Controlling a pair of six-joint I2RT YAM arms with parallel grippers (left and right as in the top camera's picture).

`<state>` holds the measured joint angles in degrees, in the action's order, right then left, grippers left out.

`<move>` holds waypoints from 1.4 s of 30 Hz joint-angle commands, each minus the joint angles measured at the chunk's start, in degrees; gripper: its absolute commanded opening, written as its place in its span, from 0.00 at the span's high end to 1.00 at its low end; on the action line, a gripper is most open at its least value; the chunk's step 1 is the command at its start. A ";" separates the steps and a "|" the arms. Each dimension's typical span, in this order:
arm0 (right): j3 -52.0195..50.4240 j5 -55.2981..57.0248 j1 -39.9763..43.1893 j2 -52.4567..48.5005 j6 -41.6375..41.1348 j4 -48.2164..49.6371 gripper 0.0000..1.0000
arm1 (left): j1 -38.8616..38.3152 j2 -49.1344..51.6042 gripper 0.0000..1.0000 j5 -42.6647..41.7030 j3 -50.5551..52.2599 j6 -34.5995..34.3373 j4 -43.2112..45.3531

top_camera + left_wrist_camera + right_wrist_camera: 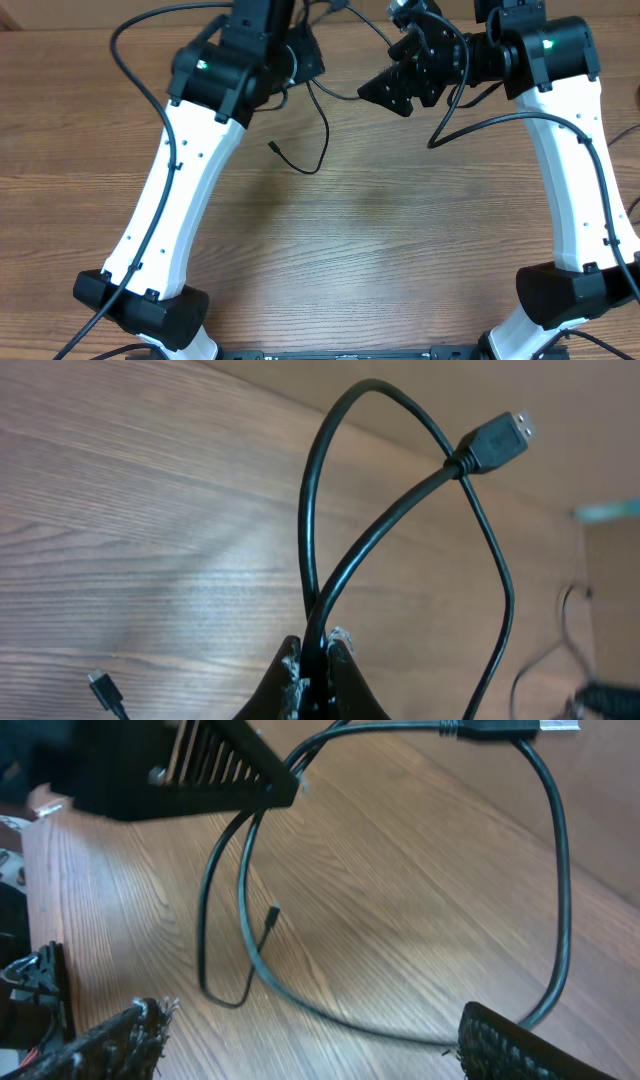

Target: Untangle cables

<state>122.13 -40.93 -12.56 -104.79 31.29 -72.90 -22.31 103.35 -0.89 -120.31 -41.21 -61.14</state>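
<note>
The cables are thin black cords. In the left wrist view my left gripper (318,660) is shut on two strands that rise into a loop, with a USB plug (497,442) at the upper right. A small plug (100,685) hangs in the air at lower left. In the overhead view my left gripper (303,62) is at the top centre. A cable (324,130) hangs from it to a small plug (272,147). My right gripper (388,92) is just to the right, wide open and empty (310,1020). The cable loop (560,900) lies between and beyond its fingers.
The wooden table (350,240) fills the view. Thick black arm wiring (130,60) arcs at the far left, and more (480,125) runs by the right arm. Both white arms stand at the front corners. A wooden wall or box edge (610,590) shows at the back.
</note>
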 commanded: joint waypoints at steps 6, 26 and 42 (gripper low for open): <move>-3.91 -4.59 -3.67 -1.16 0.76 4.83 0.06 | 3.54 0.50 0.96 -3.91 -1.46 -15.63 2.71; -6.29 -6.05 -9.35 -1.86 11.19 7.74 0.96 | 3.54 1.44 0.96 -12.63 -1.46 -20.87 6.75; -6.29 -1.73 2.64 -1.86 1.55 18.32 0.96 | 3.54 1.44 0.88 -21.66 -1.46 -7.98 6.75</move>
<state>115.81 -45.36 -14.33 -106.69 37.87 -56.45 -18.65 104.38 -17.47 -120.40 -54.52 -54.46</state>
